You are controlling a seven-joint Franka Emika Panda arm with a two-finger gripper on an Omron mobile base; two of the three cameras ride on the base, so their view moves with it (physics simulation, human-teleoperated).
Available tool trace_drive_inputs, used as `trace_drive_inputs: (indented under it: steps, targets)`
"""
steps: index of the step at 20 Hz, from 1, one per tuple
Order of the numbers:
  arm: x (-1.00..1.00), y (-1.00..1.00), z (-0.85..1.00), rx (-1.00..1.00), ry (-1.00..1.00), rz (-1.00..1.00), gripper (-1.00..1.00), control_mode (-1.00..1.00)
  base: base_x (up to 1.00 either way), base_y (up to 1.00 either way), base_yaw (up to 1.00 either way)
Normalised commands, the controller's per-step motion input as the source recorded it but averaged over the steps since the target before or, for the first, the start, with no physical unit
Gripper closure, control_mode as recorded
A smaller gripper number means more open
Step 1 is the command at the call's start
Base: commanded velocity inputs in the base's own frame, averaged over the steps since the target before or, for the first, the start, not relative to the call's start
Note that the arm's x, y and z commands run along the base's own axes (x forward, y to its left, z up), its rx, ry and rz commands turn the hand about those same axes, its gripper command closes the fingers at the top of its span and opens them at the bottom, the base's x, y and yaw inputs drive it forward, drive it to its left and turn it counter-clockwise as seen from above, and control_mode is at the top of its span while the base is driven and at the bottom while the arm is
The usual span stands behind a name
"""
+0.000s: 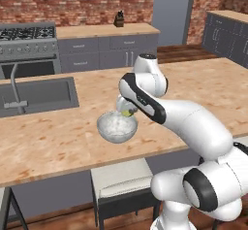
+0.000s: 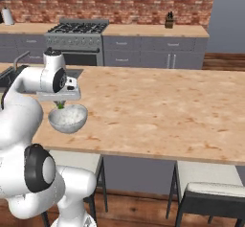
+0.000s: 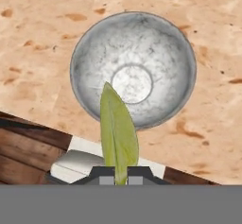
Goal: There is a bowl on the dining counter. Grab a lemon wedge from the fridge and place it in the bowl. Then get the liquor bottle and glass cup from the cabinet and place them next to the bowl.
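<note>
Yellow-green and thin, the lemon wedge [image 3: 119,133] stands clamped edge-on between the two dark fingers [image 3: 105,174], which sit pressed together on its lower end. Held by that narrow end, the slice juts forward along the line of the hand, so most of its length is free and nothing of the fingers would foul the rim below when it is let go.

Beyond the wedge's tip lies the bowl [image 3: 133,43], a grey speckled metal dish seen from straight above, its flat bottom circle just past the point of the slice. In the left base view the gripper [image 1: 126,111] hangs over the far-right rim of the bowl [image 1: 116,127], with the wedge a small yellow spot under the wrist; the right base view shows the same hand [image 2: 61,104] directly above the bowl [image 2: 68,118]. The wedge is not yet inside; it looks poised for a drop into the middle.

The bowl rests near the front edge of the wooden tabletop [image 1: 58,141], above a stool [image 1: 121,178], which keeps it within easy reach of the arm. Liquor bottle and glass cup are steps not yet done.
</note>
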Motion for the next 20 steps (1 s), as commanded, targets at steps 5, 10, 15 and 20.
trace_drive_inputs:
  steps: [5, 10, 15, 20]
  targets:
    - [0.43, 0.11, -0.35, -0.03, 0.06, 0.00, 1.00, -1.00, 0.00, 0.00, 0.00]
    - [0.45, 0.19, -0.33, -0.04, 0.09, 0.00, 1.00, -1.00, 0.00, 0.00, 0.00]
    - [0.31, 0.17, -0.34, -0.05, 0.10, 0.00, 1.00, -1.00, 0.00, 0.00, 0.00]
    - [0.23, 0.14, -0.34, -0.05, 0.09, 0.00, 1.00, -1.00, 0.00, 0.00, 0.00]
